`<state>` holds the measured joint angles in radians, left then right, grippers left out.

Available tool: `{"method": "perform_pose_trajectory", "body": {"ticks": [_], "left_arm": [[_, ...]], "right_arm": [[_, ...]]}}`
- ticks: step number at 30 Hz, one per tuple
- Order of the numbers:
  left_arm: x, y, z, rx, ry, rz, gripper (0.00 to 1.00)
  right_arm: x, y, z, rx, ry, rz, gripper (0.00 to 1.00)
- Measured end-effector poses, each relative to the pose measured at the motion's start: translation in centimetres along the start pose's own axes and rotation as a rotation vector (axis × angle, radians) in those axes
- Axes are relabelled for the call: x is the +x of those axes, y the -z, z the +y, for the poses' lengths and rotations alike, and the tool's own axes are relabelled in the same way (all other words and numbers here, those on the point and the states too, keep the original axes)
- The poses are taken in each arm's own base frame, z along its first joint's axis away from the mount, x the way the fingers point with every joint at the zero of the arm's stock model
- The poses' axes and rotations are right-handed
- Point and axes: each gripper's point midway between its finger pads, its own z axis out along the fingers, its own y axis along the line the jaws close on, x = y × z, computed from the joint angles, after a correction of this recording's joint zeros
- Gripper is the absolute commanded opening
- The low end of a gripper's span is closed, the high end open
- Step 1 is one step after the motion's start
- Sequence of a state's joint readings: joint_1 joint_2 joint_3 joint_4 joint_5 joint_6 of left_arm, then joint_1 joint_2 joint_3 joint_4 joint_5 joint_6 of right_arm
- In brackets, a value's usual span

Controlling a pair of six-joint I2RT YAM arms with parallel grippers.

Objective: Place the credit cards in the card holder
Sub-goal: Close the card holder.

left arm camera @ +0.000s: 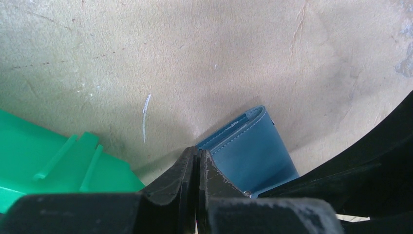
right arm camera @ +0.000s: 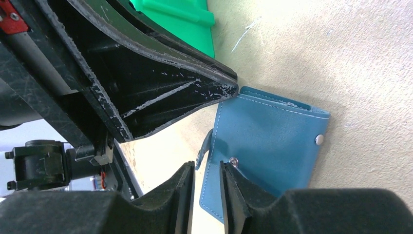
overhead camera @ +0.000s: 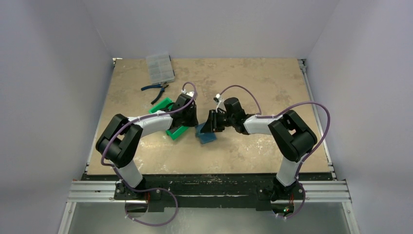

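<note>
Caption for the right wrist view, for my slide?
Left fingers touch a corner of the teal card holder; right fingers sit close beside it.

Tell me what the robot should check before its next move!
1. Card holder found: ok, the teal wallet lies flat on the table.
2. Card holder open: not ok, it is folded and its pockets are hidden, though the clasp tab hangs loose.
3. Left gripper holding the wallet: cannot tell, it is shut with its tips at the wallet's corner.
4. Right gripper ready: ok, its jaws are slightly apart near the clasp tab.
5. Credit cards in sight: not ok, none show in any view.
6. Green tray out of the way: ok, it sits beside the wallet, apart from it.
</note>
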<state>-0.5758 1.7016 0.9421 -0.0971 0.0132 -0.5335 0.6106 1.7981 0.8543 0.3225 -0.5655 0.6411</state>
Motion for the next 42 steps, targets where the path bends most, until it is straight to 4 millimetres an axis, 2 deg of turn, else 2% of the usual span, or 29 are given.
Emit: {"method": "perform_pose_trajectory", "body": {"ticks": [9,14,24,31,37,42], "left_arm": [[0.1,0.0,-0.4,0.024,-0.004,0.009,0.00],[0.2,0.1,-0.6,0.032,-0.004,0.011,0.00],[0.4,0.0,-0.6,0.036,-0.004,0.016,0.00],[0.4,0.0,-0.6,0.038,-0.004,0.017,0.00],[0.4,0.0,-0.6,0.038,-0.004,0.018,0.00],[0.5,0.0,-0.6,0.038,-0.004,0.019,0.00]], "right_arm": [[0.3,-0.3,0.8,-0.008,0.018,0.021,0.31],[0.3,-0.6,1.4,-0.018,0.031,0.024,0.27],[0.5,-1.2,0.8,-0.002,0.026,0.034,0.29],[0.9,-1.4,0.2,0.017,0.019,0.046,0.22],[0.7,-1.4,0.2,0.024,0.023,0.042,0.00],[0.7,-1.2,0.0,0.049,0.030,0.051,0.00]]}}
